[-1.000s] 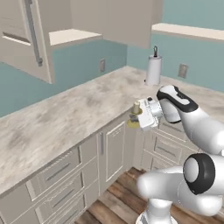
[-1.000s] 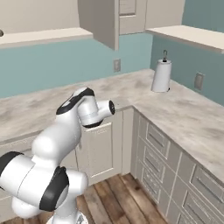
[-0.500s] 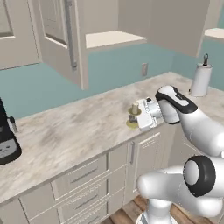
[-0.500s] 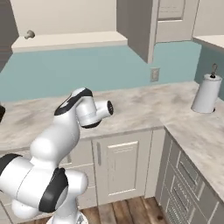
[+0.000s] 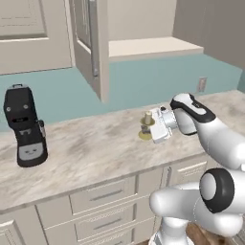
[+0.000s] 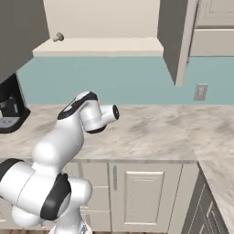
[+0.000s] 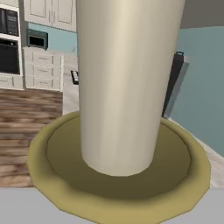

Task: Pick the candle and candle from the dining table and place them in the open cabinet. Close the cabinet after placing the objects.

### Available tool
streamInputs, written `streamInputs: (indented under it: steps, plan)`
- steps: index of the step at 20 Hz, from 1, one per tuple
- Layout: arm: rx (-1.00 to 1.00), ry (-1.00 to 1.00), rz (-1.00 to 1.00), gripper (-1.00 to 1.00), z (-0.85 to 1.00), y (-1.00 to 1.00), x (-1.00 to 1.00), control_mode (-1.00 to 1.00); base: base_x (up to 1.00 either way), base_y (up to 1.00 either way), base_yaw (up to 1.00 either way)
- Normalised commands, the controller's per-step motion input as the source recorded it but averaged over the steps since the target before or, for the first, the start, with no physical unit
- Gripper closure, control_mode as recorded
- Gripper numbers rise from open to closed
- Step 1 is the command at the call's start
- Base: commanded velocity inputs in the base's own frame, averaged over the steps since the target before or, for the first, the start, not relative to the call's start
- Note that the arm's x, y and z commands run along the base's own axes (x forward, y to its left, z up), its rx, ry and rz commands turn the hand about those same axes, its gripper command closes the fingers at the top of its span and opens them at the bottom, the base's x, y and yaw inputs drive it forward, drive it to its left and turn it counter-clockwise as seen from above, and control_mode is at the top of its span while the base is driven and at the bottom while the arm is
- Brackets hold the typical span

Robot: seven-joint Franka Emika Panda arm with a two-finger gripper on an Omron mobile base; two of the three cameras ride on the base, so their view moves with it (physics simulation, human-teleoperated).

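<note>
The robot's tool (image 5: 152, 127) is squeezed nearly shut on the stubby white candle on its wide brass holder (image 5: 146, 128). It holds the candle up in the air, above the marble-look tabletop (image 5: 86, 153). The hand view shows the candle very close. The cream wall cabinet (image 5: 148, 48) is open, and its pale shelf sits higher up, behind the candle. I think the step now is lifting the candle to that shelf. Go slowly, keep the candle standing straight, and stay away from the open door (image 5: 93, 45). A black coffee machine (image 5: 25, 127) stands far to the side.
</note>
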Motion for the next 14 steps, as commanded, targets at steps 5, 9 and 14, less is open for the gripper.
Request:
streamInputs:
  steps: [5, 9, 14]
  plan:
    - [0.00, 0.00, 0.00, 1.00, 0.00, 0.00, 0.00, 1.00, 0.08, -0.50, 0.36]
    - [0.00, 0.00, 0.00, 1.00, 0.00, 0.00, 0.00, 1.00, 0.00, -0.43, 0.14]
    - [0.00, 0.00, 0.00, 1.00, 0.00, 0.00, 0.00, 1.00, 0.24, -0.34, 0.02]
